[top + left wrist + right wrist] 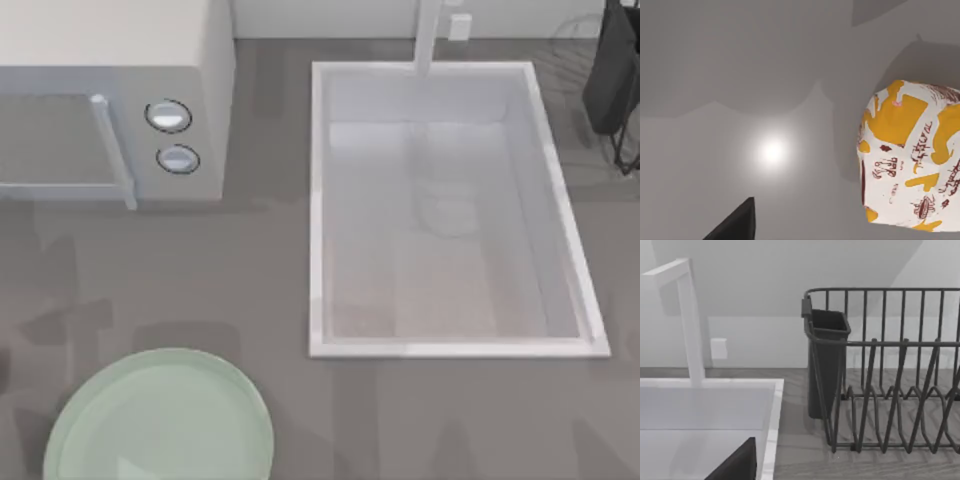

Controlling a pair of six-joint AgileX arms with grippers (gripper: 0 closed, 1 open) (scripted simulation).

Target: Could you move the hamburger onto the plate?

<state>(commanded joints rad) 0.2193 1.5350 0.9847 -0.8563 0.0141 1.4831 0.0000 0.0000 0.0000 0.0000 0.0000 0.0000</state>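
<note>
Closest to the left wrist camera, one hamburger [910,160] sits in a white wrapper printed with orange-yellow patches and dark red marks, resting on the grey surface [740,75]. A dark wedge at that view's lower edge may be part of the left tool; whether that tool is spread or pressed together cannot be told, and the same goes for the right tool.

From above, one pale mint-green plate [90,420] lies on the surface, near the sink's [318,200] front-left corner and well apart from it. It carries nothing. One microwave [205,80] with two round knobs [168,116] stands just left of the sink, behind the plate. One white faucet [428,35] rises at the sink's back rim. One dark wire rack [890,370] stands right of the sink, with one dark cup holder [826,360] hung on the end nearest the sink.
</note>
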